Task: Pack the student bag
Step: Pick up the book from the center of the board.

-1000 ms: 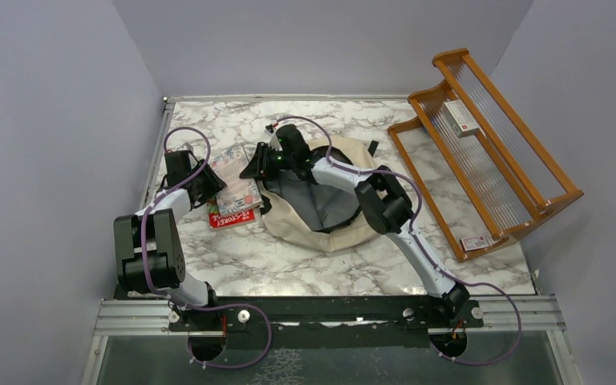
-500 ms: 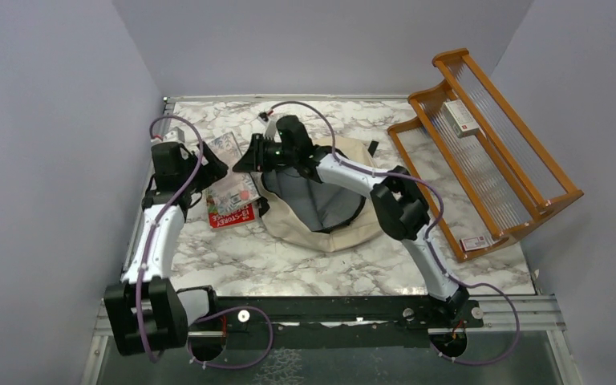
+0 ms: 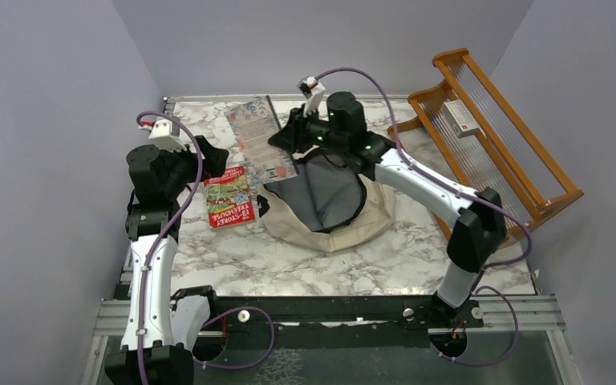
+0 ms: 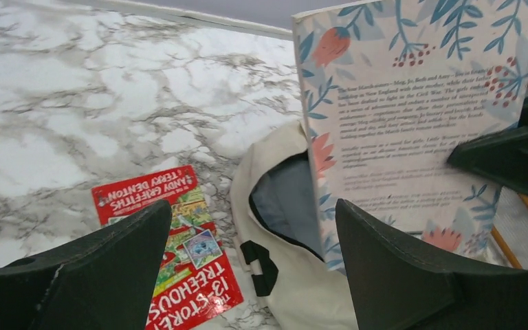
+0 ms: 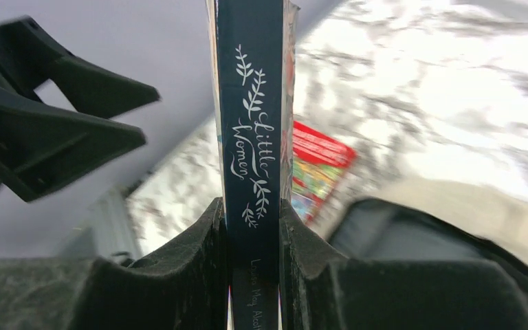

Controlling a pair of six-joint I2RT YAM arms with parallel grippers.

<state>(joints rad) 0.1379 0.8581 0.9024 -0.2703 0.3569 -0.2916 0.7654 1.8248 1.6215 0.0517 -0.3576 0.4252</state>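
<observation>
Near student bag, right gripper clamping book, seemingly aloft.

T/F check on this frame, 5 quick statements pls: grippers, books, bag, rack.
1. The right gripper is clamped on the Little Women book. True.
2. The left gripper holds the red Treehouse book. False: its jaws are open and empty, and that book lies flat on the table.
3. The student bag is zipped shut. False: its mouth gapes, with grey lining showing.
4. The red Treehouse book is outside the bag, to its left in the top view. True.
5. The wooden rack is empty. False: a small box lies on it.
</observation>
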